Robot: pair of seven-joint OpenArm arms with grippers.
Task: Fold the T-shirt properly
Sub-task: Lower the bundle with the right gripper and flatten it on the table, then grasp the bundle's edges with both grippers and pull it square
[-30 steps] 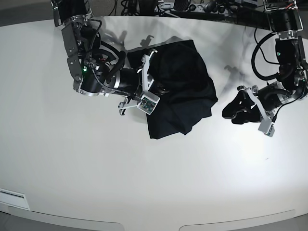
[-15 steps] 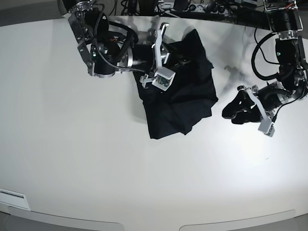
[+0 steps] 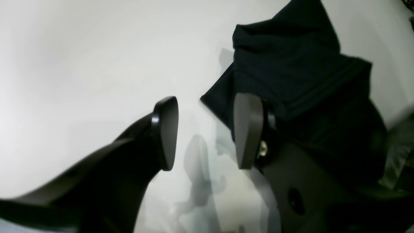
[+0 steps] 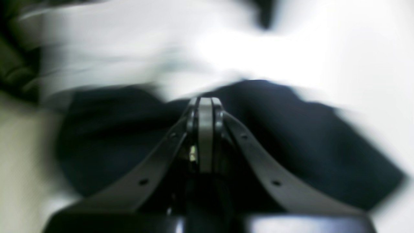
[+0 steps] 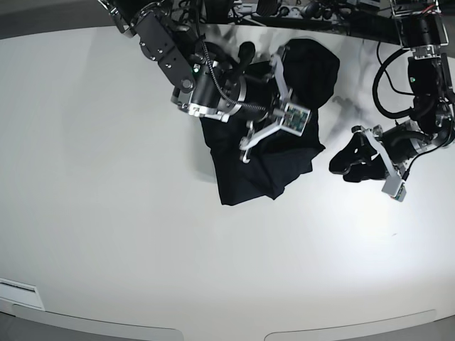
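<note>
Right gripper (image 4: 205, 106) is seen pinched together over the T-shirt (image 5: 266, 153), nearer it; whether cloth is caught cannot be told; left gripper (image 3: 203, 132) is held agape, empty, beside its edge.

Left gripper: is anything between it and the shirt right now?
Nothing visible. The left gripper sits open beside the T-shirt, with only bare white table across the gap to the cloth's near edge.

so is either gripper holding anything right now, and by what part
The right gripper is shut, apparently pinching a raised fold of the plain black cloth T-shirt; the exact part cannot be told. The left gripper is open, holding nothing.
</note>
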